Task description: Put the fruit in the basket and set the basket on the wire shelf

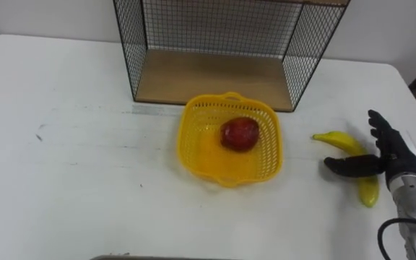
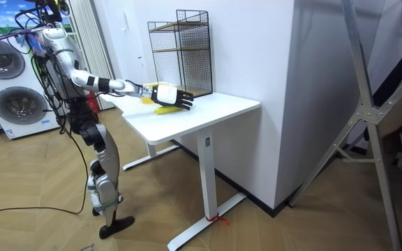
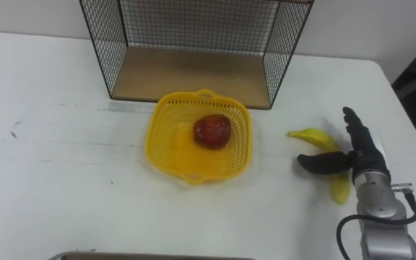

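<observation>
A yellow plastic basket (image 1: 193, 148) (image 3: 165, 144) sits in the middle of the white table, just in front of the wire shelf (image 1: 215, 43) (image 3: 193, 36). A red apple (image 1: 240, 133) (image 3: 212, 130) lies inside the basket. To the right of the basket a yellow banana (image 1: 345, 144) (image 3: 316, 139) lies on the table. My right hand (image 1: 385, 155) (image 3: 356, 155) hovers over the banana's near half, fingers straight and thumb stretched across the fruit, not closed round it. In the room view the right hand (image 2: 173, 96) reaches over the table.
The wire shelf has a wooden floor (image 1: 208, 79) and an open front facing me. The table's right edge (image 1: 410, 94) runs to the right of the banana, beyond the hand. In the room view the robot stands at the table's end, with washing machines (image 2: 12, 90) behind it.
</observation>
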You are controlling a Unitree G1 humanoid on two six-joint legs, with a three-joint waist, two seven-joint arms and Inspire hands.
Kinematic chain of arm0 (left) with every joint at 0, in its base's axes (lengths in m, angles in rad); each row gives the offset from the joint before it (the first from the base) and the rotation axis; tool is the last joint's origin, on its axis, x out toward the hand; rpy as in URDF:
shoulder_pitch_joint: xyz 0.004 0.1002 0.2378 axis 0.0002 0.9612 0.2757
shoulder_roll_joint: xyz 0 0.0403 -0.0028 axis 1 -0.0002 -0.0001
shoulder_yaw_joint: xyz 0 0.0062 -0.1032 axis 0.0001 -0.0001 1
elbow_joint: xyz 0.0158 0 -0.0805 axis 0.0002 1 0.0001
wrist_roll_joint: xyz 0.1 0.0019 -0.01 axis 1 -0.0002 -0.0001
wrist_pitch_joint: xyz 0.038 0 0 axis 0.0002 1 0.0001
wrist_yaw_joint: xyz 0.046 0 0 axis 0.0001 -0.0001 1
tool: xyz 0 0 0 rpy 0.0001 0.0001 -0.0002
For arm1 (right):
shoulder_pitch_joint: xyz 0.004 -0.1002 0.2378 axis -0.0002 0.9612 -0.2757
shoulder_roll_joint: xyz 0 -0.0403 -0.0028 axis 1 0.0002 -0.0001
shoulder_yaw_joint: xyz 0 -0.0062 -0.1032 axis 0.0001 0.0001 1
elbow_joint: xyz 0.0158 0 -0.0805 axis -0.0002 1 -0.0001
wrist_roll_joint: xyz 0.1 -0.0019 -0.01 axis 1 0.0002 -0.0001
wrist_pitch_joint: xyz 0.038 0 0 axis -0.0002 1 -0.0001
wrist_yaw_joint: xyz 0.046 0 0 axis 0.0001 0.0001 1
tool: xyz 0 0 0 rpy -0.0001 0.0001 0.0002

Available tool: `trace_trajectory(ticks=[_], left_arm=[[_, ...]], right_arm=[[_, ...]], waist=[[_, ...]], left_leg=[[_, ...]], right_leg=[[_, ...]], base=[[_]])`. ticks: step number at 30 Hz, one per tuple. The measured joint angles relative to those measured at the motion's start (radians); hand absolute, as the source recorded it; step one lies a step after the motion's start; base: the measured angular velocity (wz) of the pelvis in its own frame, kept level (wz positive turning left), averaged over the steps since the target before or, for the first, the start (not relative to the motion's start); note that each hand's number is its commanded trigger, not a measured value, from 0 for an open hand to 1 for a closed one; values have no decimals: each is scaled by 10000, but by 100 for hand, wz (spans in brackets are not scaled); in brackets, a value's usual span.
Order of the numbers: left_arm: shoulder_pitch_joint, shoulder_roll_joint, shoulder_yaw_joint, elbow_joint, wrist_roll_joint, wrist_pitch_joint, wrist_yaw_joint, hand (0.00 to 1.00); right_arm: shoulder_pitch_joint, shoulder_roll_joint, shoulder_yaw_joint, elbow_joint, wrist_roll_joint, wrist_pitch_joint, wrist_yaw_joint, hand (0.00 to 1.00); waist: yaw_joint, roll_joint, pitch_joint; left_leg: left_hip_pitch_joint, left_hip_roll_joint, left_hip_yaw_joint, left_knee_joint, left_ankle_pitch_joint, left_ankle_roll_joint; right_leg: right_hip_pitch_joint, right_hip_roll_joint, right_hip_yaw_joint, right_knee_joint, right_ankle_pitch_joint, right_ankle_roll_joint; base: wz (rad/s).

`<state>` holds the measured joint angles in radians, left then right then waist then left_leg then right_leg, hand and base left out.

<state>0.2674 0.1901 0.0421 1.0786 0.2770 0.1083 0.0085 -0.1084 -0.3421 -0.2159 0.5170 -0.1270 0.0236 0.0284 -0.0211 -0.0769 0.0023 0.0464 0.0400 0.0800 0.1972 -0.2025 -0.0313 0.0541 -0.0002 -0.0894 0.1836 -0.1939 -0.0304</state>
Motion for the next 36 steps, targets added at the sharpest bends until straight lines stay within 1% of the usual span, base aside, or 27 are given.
trace_trajectory(ticks=[3, 5, 7, 8, 10, 12, 13, 15, 25, 27, 28, 29, 30, 31, 34, 36], left_arm=[[6, 7, 291, -3, 0, 5, -1, 0], [6, 17, 339, -4, -3, 10, 9, 0], [25, 43, 339, -8, 0, 9, 7, 0], [27, 82, 338, -11, 0, 5, 7, 0], [39, 143, 339, -8, 0, 8, 7, 0], [86, 194, 339, -17, 0, 13, 6, 0], [90, 196, 339, -16, 0, 17, 6, 0], [88, 196, 339, -64, 1, 38, 2, 0], [75, 203, 343, -90, 7, 149, -32, 0], [69, 203, 341, -125, 8, 151, -78, 0], [71, 203, 341, -138, 9, 154, -102, 0], [77, 201, 341, -182, 9, 161, -136, 0], [79, 201, 342, -216, 9, 165, -139, 0], [78, 202, 343, -218, 10, 166, -139, 0], [66, 203, 341, -221, 121, 168, -142, 0], [10, 203, 341, -220, 227, 166, -149, 0]], right_arm=[[-26, -91, -4, 210, -1, -6, 84, 0], [-103, -97, -3, 378, 35, -16, 89, 0], [-126, -97, 8, 591, 6, -106, 92, 0], [-143, -97, 11, 719, 7, -140, 106, 0], [-202, -97, 43, 1039, 0, -241, 140, 0], [-232, -97, 81, 1297, -3, -245, 189, 0], [-258, -97, 80, 1376, -3, -245, 189, 0], [-306, -97, 77, 1521, 1, -229, 199, 0], [-400, -153, -31, 1887, -438, -326, 413, 0], [-420, -178, -37, 2052, -438, -449, 410, 0], [-427, -184, -39, 2164, -438, -500, 411, 5], [-432, -186, -47, 2233, -439, -565, 406, 55], [-450, -188, -53, 2264, -441, -568, 403, 86], [-466, -190, -55, 2265, -459, -567, 401, 100], [-478, -248, -79, 2352, -920, -575, 351, 100], [-609, -424, -136, 2546, -1436, -570, 182, 100]], waist=[[-5, 8, -13], [18, 16, -14], [39, -14, -23], [51, -44, -36], [49, -89, -12], [95, -175, -53], [114, -195, -61], [177, -252, -49], [227, -203, -49], [217, -179, -56], [216, -174, -58], [216, -168, -61], [218, -161, -64], [219, -153, -69], [234, -116, -80], [252, -53, -95]], left_leg=[[24, 1, -6, 11, 1, 1], [69, 2, -10, 11, 1, 2], [164, 0, -10, -2, 1, 2], [178, 0, -15, -2, 1, 2], [216, -3, -28, 3, 1, 2], [260, -6, -28, 2, 1, 1], [260, -6, -28, 2, 1, 1], [259, -6, -45, 4, 1, 1], [239, -9, -207, 82, 0, 1], [217, -13, -267, 100, 0, 1], [216, -13, -274, 107, 0, 1], [200, -13, -284, 139, 0, 1], [182, -13, -291, 172, 0, 1], [180, -13, -293, 177, 0, 1], [168, -13, -312, 265, -3, -1], [162, -12, -349, 267, -3, -1]], right_leg=[[37, 13, 5, -1, 0, 0], [78, 19, 10, -4, 0, 0], [178, 13, -1, -26, 0, 0], [210, 17, -5, -57, 0, 0], [302, 18, -28, -124, 3, 1], [353, 16, -40, -133, 3, 2], [355, 16, -40, -133, 3, 2], [359, 15, -63, -131, 3, 2], [445, 2, -231, -191, 1, 2], [447, 2, -275, -176, 1, 2], [449, 4, -279, -175, 1, 1], [453, 2, -292, -172, 1, 2], [453, 0, -309, -167, 1, 1], [454, 0, -316, -164, 1, 1], [494, -2, -352, -159, 1, 1], [499, -1, -387, -156, 1, 1]], base=[[0], [0], [0], [0], [4], [0], [0], [0], [5], [6], [4], [3], [3], [4], [4], [5]])
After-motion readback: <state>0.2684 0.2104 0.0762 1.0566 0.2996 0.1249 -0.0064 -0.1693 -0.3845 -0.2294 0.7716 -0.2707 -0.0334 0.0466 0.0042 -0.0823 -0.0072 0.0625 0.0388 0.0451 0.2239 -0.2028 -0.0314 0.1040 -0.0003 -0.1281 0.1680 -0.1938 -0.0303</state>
